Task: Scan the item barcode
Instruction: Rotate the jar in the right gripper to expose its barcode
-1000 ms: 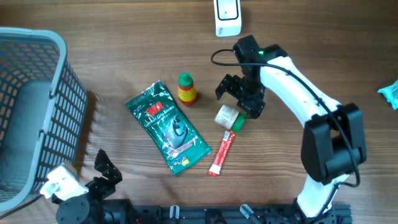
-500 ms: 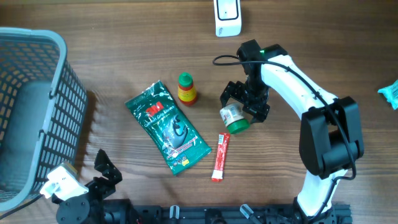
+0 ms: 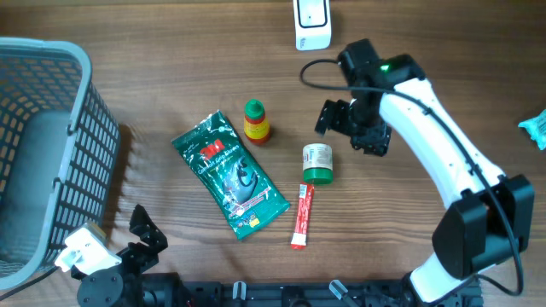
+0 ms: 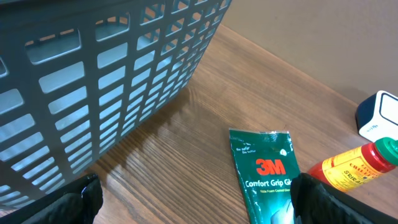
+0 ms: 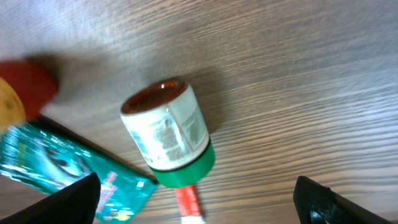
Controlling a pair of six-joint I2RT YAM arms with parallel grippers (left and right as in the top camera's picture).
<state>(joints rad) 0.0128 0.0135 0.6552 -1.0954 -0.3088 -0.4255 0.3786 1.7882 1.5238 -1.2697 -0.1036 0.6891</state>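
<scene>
The green-capped jar (image 3: 317,163) is lying on its side mid-worktop (image 3: 171,51), label showing, likely awaiting pickup for the scanner (image 3: 312,21) at the far edge. The right pincer (image 3: 351,128) is hovering just beyond it, gaping and empty, its arm arching in from the near right. The left pincer (image 3: 147,232) is sitting open, near left.

Green-capped jar (image 5: 168,134) lies on wooden table (image 5: 298,81); pincer (image 5: 196,199) open.
</scene>
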